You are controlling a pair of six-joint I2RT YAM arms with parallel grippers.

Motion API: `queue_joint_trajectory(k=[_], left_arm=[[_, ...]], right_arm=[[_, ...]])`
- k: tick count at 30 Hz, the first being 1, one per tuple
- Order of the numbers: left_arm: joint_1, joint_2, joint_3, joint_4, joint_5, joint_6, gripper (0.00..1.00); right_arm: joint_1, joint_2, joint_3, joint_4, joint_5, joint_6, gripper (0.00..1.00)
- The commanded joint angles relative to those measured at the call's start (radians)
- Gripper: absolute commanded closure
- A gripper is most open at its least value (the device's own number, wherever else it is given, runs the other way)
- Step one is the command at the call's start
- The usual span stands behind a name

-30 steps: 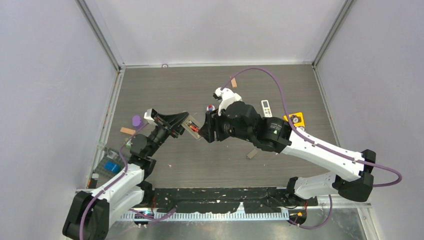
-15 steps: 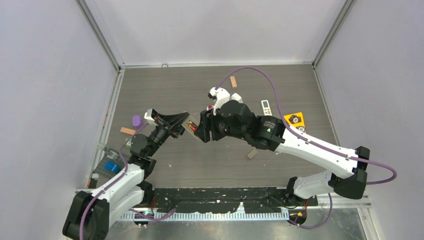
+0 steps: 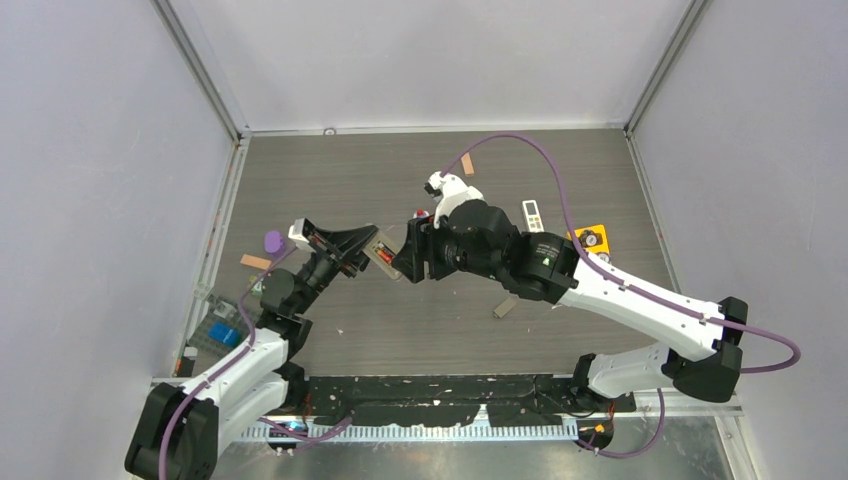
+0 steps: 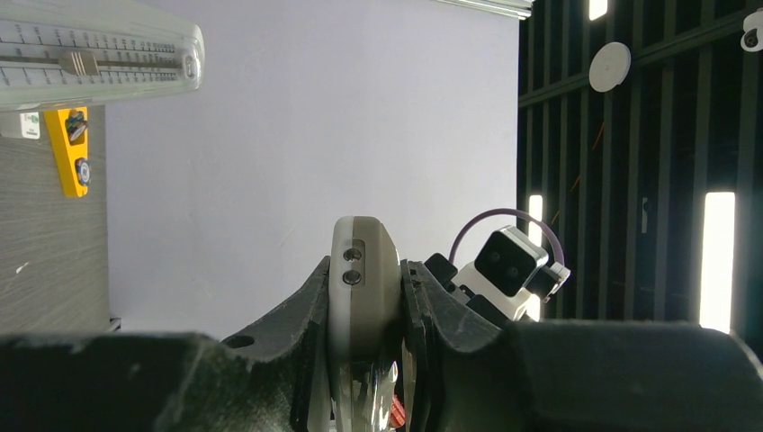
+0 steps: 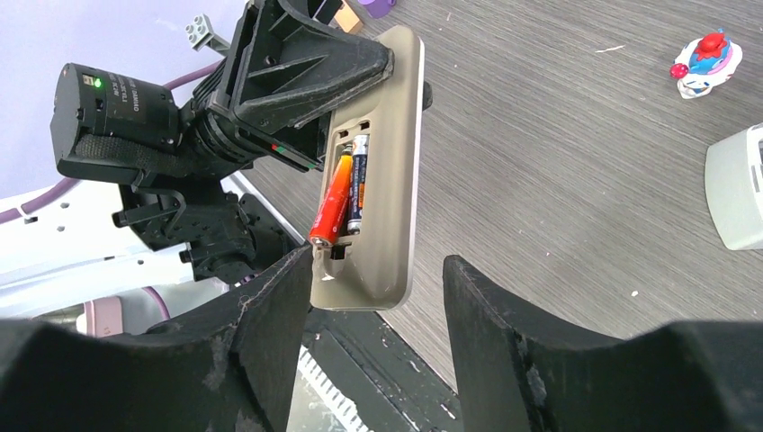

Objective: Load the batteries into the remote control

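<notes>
Right wrist view. Remote control [image 5: 387,162]: clamped in my left gripper [image 4: 366,270], lifted over the table [image 3: 400,170] toward its left edge. Right gripper [image 5: 378,267]: released, empty, facing it. Batteries [image 5: 346,193]: 2 inside it, orange one tilted; seating step, I judge; next, press it flat.

Batteries [image 5: 357,184] sit side by side in the remote control [image 5: 396,162].

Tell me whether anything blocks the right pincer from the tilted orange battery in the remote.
Nothing visible does. The open right pincer faces the remote control; the orange battery lies tilted and uncovered in it, only air between.
</notes>
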Motion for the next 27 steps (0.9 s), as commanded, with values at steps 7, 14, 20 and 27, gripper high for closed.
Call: queue_joint_trajectory(k=[7,14,20,27], left_arm=[[-0.005,-0.016,0.007,0.054,0.006,0.002,1.0],[-0.006,-0.014,0.008,0.05,0.008,0.002,1.0],[-0.005,-0.017,0.007,0.046,0.006,0.001,1.0],[-0.005,-0.018,0.009,0.046,0.009,0.002,1.0]], right_arm=[[-0.013,-0.018,-0.001,0.048,0.012,0.022,0.41],[-0.019,0.004,0.009,0.054,-0.004,0.018,0.41],[-0.02,0.018,0.013,0.055,-0.019,0.017,0.41],[-0.021,0.029,0.008,0.056,-0.025,0.021,0.41]])
